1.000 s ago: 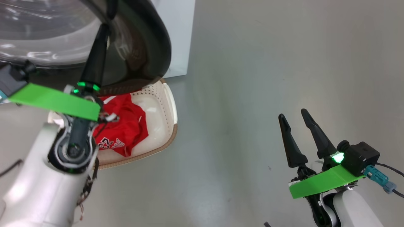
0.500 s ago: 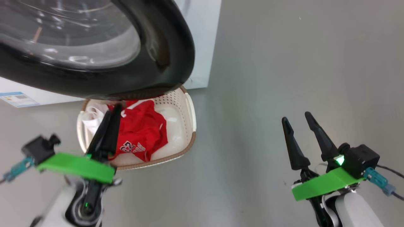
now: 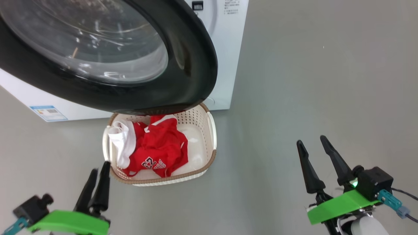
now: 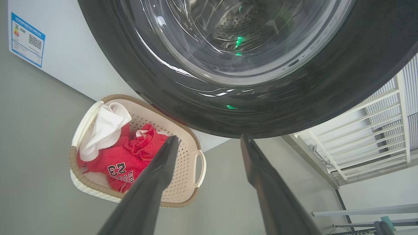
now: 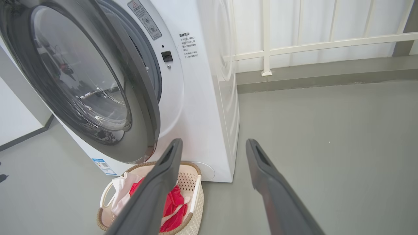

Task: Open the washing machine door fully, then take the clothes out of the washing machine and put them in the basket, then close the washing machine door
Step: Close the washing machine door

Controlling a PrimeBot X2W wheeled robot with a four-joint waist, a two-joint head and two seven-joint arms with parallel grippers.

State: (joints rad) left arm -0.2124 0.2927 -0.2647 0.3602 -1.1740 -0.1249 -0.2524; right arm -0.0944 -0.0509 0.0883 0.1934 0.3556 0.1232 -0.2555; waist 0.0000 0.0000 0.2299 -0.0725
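Head view: high up, looks steeply down at floor (image 3: 294,81); door (image 3: 196,75) near at upper left, basket (image 3: 210,130) under it, left hand (image 3: 100,166) and right hand (image 3: 310,139) in bottom corners. Left wrist view: tilted down in front of door, very near its glass. Right wrist view: further back, roughly level, faces washer (image 5: 202,98) front. All three share door and basket.

Bright, diffuse light fell across the floor (image 3: 294,81) with almost no hard shadows, while white streaks of glare and green pinpoints glinted on the washing machine door (image 4: 228,107). The left gripper (image 3: 100,166) looked slightly blurred in the head view. Wide-angle distortion bowed the white railing (image 4: 356,112) in the left wrist view, and the fingers (image 5: 153,195) of the right gripper (image 5: 212,141) were soft near the lens.
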